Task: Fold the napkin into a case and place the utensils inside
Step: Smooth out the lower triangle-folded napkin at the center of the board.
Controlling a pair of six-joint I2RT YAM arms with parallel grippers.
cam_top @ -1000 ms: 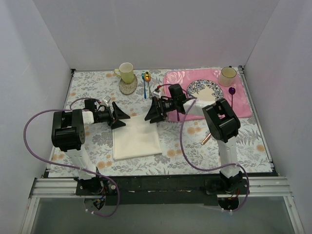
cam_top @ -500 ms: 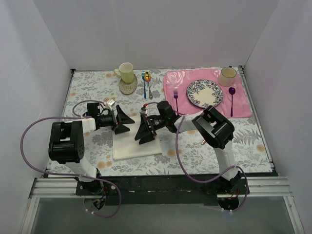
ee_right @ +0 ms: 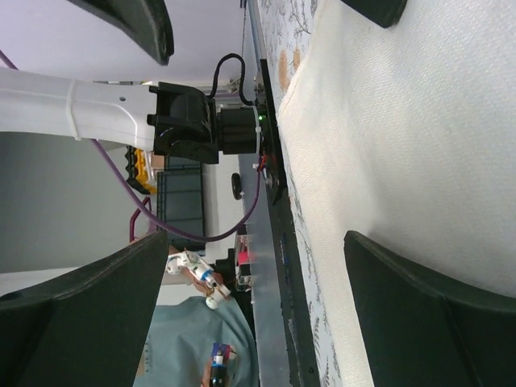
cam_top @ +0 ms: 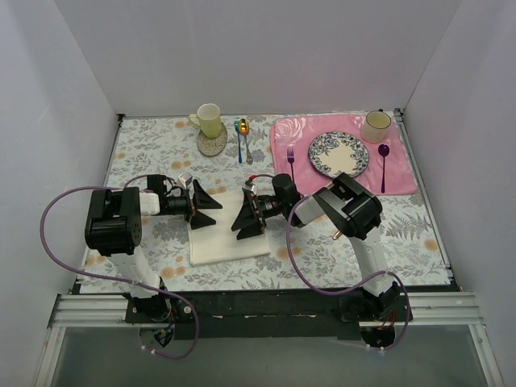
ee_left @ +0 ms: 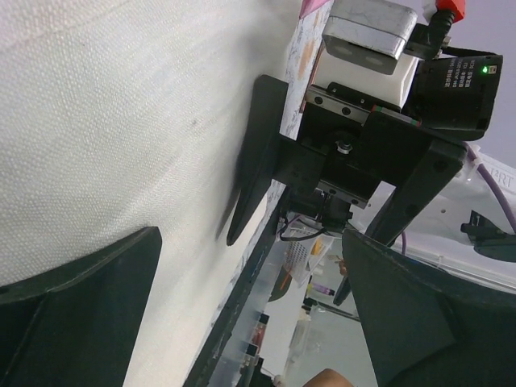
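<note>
The cream napkin (cam_top: 228, 239) lies flat on the floral tablecloth in front of both arms, and it fills about half of the left wrist view (ee_left: 113, 121) and of the right wrist view (ee_right: 419, 145). My left gripper (cam_top: 206, 207) is open at the napkin's far left edge, with nothing between its fingers (ee_left: 72, 306). Facing it over the napkin's middle is my open right gripper (cam_top: 244, 222), also empty, one fingertip (ee_left: 242, 205) down at the cloth. The gold-bowled spoon (cam_top: 244, 127) lies at the back. A copper knife tip (cam_top: 337, 234) shows beside the right arm, the rest hidden.
A blue-handled spoon (cam_top: 239, 149) lies beside the gold one. A yellow cup (cam_top: 209, 119) stands on a coaster at the back. The pink placemat (cam_top: 403, 176) at the right holds a patterned plate (cam_top: 339, 153), a purple fork (cam_top: 291, 164), a purple spoon (cam_top: 384, 165) and a mug (cam_top: 376, 125).
My right gripper swung from the napkin's far right corner to over its middle. The left gripper opened wider and shifted slightly nearer along the left edge.
</note>
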